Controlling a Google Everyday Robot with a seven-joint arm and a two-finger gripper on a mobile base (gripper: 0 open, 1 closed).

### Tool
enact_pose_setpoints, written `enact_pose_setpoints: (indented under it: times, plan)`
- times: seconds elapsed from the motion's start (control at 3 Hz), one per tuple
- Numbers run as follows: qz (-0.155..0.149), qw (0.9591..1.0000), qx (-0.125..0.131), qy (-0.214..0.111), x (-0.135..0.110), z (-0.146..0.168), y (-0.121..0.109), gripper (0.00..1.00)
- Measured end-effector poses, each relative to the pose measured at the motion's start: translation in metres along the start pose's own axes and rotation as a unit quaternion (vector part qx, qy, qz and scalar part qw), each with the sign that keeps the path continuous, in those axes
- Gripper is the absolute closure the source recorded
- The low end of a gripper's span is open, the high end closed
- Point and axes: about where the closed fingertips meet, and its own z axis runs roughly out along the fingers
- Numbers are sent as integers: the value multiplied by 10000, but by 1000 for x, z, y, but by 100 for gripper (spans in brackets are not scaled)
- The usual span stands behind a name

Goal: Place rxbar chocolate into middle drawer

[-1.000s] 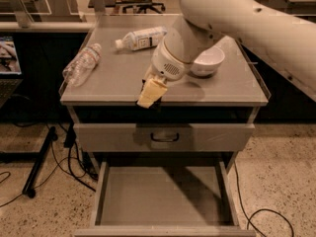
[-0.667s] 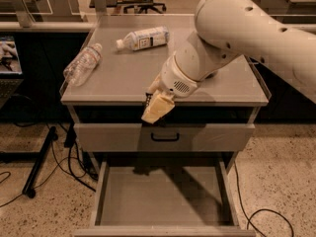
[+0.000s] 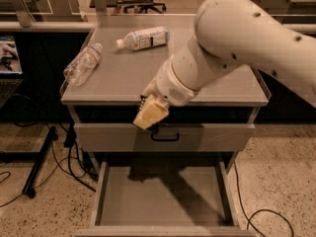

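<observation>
My gripper (image 3: 148,114) hangs in front of the cabinet's front edge, level with the closed upper drawer front (image 3: 113,136), and points down and to the left. It is above the open middle drawer (image 3: 197,201), whose flat grey floor is bare apart from the arm's shadow. The rxbar chocolate is held in the gripper. My large white arm (image 3: 237,48) covers the right part of the cabinet top.
A clear plastic bottle (image 3: 81,65) lies at the left edge of the cabinet top (image 3: 123,78). A white-labelled bottle (image 3: 143,37) lies at the back. A black loop handle (image 3: 165,137) sits on the upper drawer front. Cables (image 3: 64,167) run on the floor at the left.
The arm has come forward. The gripper has moved from over the top's front edge to in front of the upper drawer front, above the open drawer.
</observation>
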Motion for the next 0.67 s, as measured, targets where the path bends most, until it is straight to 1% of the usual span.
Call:
enact_pose_setpoints:
  times: [0.33,0.67]
  plan:
    - [377,9977,349,-450,12,-4,42,100]
    - [651,9926,616,-814,42,12,78,100]
